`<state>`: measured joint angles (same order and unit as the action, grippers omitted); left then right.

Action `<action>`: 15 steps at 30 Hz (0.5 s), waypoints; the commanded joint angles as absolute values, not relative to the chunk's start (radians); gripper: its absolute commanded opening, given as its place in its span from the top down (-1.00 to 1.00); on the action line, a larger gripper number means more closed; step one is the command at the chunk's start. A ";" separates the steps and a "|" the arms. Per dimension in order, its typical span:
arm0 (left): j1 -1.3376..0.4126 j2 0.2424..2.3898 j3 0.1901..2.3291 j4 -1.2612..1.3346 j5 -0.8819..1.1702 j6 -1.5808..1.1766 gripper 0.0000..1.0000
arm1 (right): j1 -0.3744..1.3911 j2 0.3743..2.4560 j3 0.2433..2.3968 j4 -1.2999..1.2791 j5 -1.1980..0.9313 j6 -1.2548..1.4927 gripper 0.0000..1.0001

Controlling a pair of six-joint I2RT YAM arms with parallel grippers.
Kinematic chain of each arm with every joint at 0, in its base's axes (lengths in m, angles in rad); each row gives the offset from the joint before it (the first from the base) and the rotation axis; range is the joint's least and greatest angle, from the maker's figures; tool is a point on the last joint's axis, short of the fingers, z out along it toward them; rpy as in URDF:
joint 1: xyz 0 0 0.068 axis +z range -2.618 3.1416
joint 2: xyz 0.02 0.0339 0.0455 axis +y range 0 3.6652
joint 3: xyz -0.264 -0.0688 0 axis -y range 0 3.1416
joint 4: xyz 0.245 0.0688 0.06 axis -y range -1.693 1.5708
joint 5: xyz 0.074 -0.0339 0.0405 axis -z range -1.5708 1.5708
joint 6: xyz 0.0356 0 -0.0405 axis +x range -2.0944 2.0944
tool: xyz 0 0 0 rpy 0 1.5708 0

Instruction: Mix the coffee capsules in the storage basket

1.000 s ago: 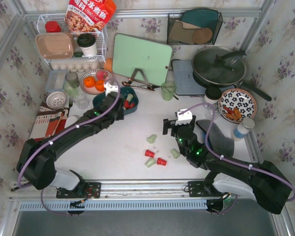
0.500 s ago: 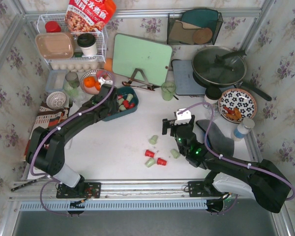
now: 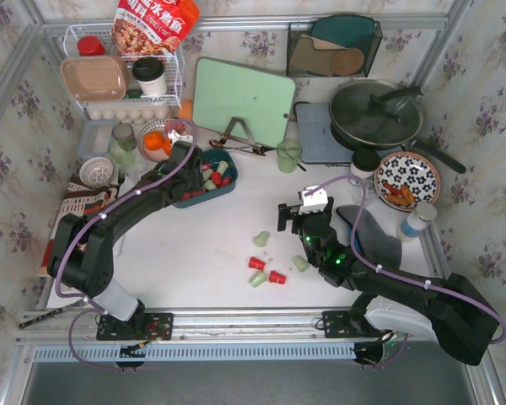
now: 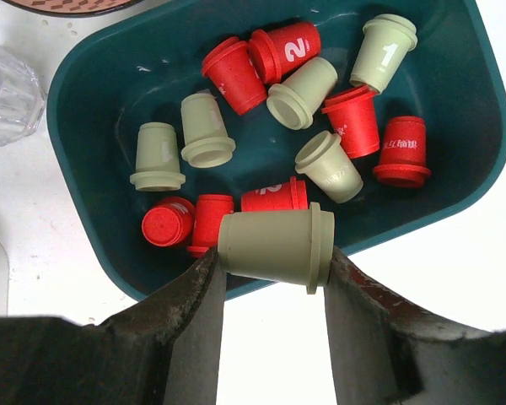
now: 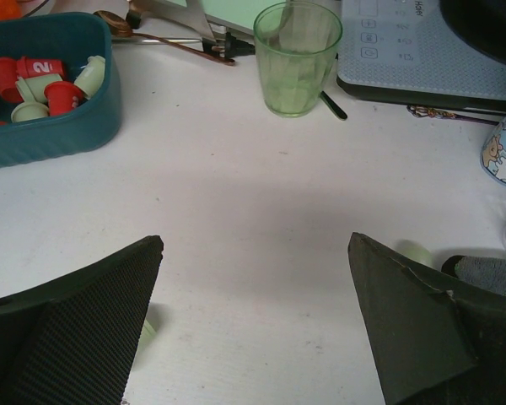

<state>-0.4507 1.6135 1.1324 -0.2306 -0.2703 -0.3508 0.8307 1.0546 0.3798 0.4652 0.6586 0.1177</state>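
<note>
Toward the left edge of the surface (image 3: pixel 219 245), the left hand (image 4: pixel 274 276) (clenched on one pale green capsule (image 4: pixel 274 246)) hangs over the basket (image 4: pixel 455 101) rim; red and green capsules (image 4: pixel 236 74) lie jumbled inside. Five loose capsules (image 3: pixel 256 263) sit near the near edge's middle, beside the right hand (image 5: pixel 255 245), spread wide and holding nothing.

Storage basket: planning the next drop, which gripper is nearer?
Left. The left gripper, holding a green capsule, hangs at the storage basket; the right gripper is mid-table, apart from it.
</note>
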 commanded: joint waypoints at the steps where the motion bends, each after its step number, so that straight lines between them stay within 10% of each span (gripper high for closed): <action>1: -0.447 1.615 1.137 -0.210 -0.273 -0.348 0.23 | 0.831 1.057 0.388 0.488 0.663 0.118 -1.00; 5: -0.446 1.619 1.140 -0.216 -0.305 -0.355 -0.19 | 0.832 1.057 0.387 0.488 0.662 0.116 -1.00; 15: -0.442 1.539 1.073 -0.158 -0.331 -0.359 -0.49 | 0.832 1.057 0.391 0.482 0.672 0.117 -1.00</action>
